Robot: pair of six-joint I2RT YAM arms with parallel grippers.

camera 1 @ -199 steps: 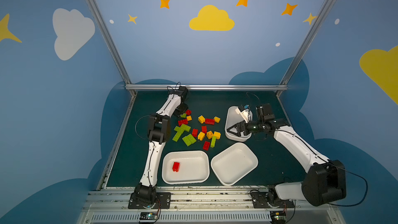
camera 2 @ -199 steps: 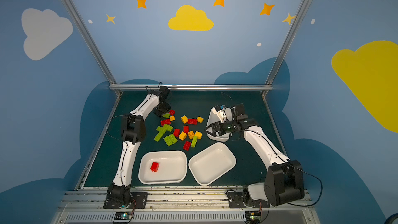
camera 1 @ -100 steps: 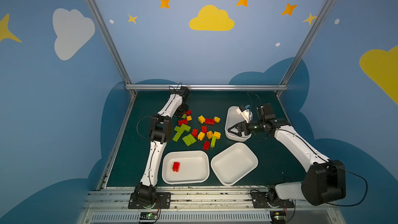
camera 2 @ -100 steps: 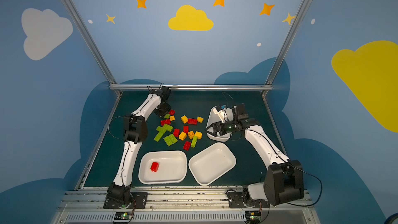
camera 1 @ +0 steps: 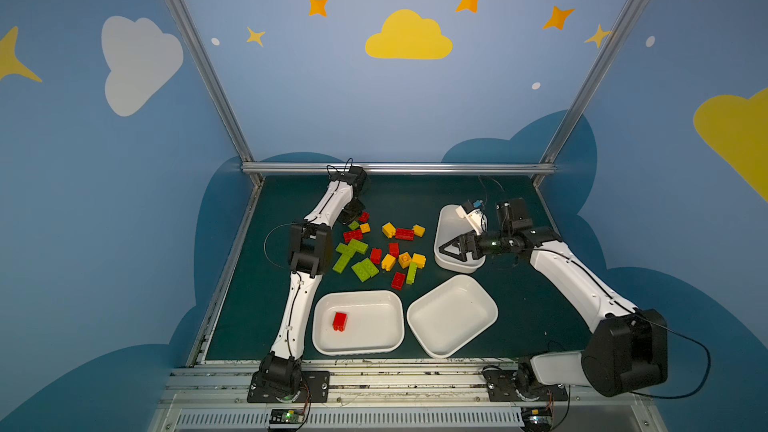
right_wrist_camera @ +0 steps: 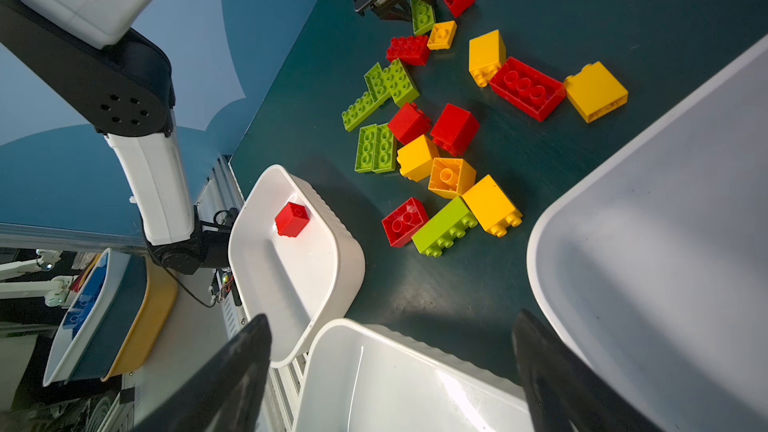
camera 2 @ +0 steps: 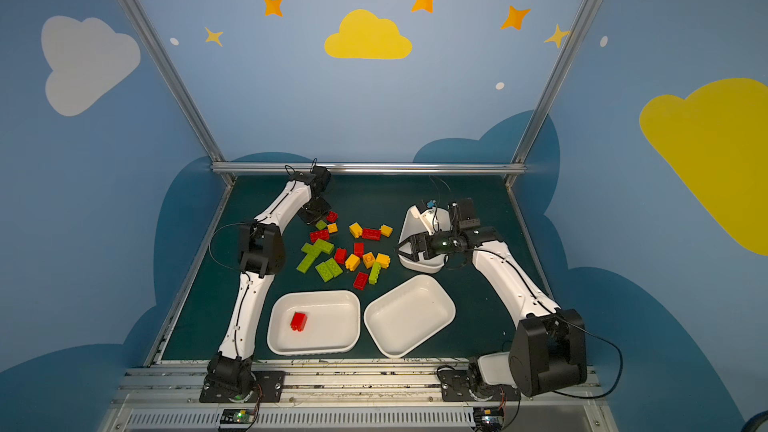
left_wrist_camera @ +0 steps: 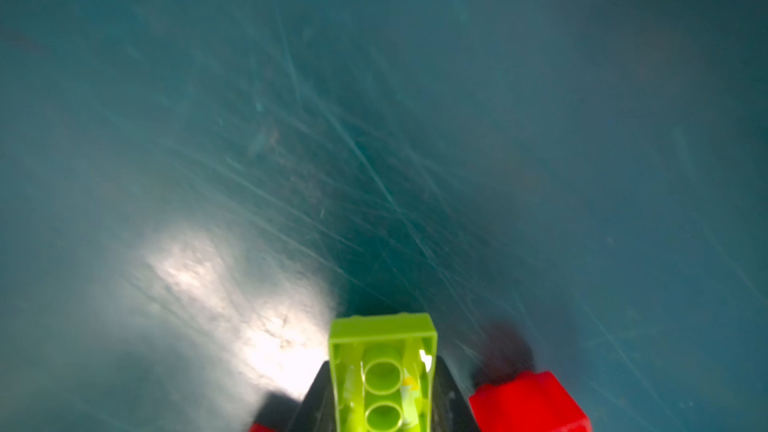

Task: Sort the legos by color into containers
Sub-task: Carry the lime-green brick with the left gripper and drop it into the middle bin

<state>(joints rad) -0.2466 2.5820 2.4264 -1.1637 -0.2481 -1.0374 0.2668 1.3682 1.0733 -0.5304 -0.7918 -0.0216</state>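
Over on the left, the left hand [right_wrist_camera: 409, 8] has just pinched shut on a small lime green brick [left_wrist_camera: 384, 376] at the far edge of the legos [camera 1: 388, 249]. A second ago its jaws stood apart, so the pick looks made and a lift should follow, though I cannot tell whether the brick has left the desk [camera 1: 415, 201]. A loose red brick [left_wrist_camera: 528, 403] lies just beside it. Nearer me, the left tray [camera 1: 361, 351] holds one sorted red brick [camera 1: 339, 321] and the middle tray [camera 1: 453, 317] holds nothing, so green could go there. On the right, the right hand [camera 1: 451, 248] hangs wide open and holds nothing, over the far tray [camera 1: 442, 222]. The desk is dark green and scuffed. Blue walls [camera 1: 332, 97] painted with clouds and stars stand behind aluminium posts [camera 1: 199, 60].
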